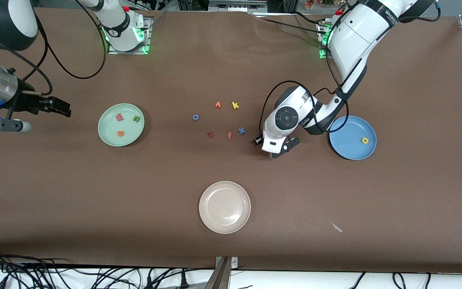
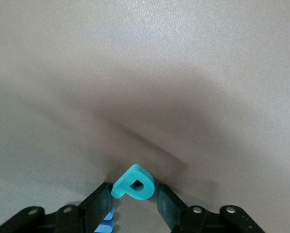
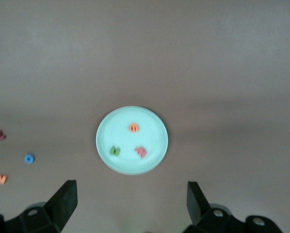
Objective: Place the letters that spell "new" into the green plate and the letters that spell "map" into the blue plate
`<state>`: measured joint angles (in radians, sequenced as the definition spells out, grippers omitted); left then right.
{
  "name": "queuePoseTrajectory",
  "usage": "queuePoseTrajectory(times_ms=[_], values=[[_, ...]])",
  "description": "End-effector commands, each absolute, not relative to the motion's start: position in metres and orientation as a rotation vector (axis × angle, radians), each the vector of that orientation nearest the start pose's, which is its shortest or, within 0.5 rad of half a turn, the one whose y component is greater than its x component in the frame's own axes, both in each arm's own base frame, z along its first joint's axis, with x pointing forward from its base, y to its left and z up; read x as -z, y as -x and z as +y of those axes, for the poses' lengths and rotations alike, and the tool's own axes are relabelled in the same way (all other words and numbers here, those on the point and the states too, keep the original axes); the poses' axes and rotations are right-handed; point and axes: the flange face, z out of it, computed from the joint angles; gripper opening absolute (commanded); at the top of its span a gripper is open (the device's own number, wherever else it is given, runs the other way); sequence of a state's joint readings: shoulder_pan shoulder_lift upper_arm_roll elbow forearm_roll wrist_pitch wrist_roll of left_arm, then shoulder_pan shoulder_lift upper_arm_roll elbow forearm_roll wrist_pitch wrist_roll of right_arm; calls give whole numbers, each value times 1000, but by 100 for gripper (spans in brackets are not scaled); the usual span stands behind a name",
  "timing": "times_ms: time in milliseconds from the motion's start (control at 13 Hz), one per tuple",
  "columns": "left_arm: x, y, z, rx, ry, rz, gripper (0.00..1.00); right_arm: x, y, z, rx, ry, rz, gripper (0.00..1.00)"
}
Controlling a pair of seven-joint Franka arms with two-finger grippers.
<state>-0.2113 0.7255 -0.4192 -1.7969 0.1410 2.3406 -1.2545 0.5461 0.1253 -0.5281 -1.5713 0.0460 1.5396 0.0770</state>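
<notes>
The left gripper [image 2: 134, 206] is pinching the p [image 2: 133, 183] on the table; it should lift straight, then carry to the blue plate [image 1: 345, 150]. The right gripper [image 3: 130, 199] is moving, jaws spread.

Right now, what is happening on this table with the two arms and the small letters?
The left gripper is low over the table between the loose letters and the blue plate, its fingers closed on the teal "p"; a light blue letter lies beside one finger. The yellow "a" is already in the blue plate. The green plate holds "n", "e" and "w". The right gripper is moving, open, raised by the green plate.
</notes>
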Motion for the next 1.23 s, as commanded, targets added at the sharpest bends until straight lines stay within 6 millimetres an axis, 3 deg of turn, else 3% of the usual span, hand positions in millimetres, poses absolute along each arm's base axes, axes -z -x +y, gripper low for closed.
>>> queuePoseTrajectory(times_ms=[0, 77, 231, 308, 385, 771, 1156], values=[[-152, -527, -354, -343, 2977, -925, 58, -587, -587, 14, -212, 3156, 140, 100], [-153, -527, -355, -345, 2978, -925, 58, -588, -596, 1, -175, 3162, 190, 100], [-152, -529, -352, -344, 2975, -934, 59, -602, -608, 6, -83, 3170, 186, 100], [-152, -530, -349, -345, 2974, -941, 59, -610, -603, 15, -68, 3153, 145, 100], [-152, -531, -349, -345, 2973, -943, 59, -615, -595, 40, -76, 3150, 86, 100], [-161, -538, -344, -331, 2980, -968, 58, -607, -582, 9, -124, 3102, 98, 100], [-172, -541, -346, -316, 2993, -978, 59, -610, -555, 0, -71, 3109, 100, 100]])
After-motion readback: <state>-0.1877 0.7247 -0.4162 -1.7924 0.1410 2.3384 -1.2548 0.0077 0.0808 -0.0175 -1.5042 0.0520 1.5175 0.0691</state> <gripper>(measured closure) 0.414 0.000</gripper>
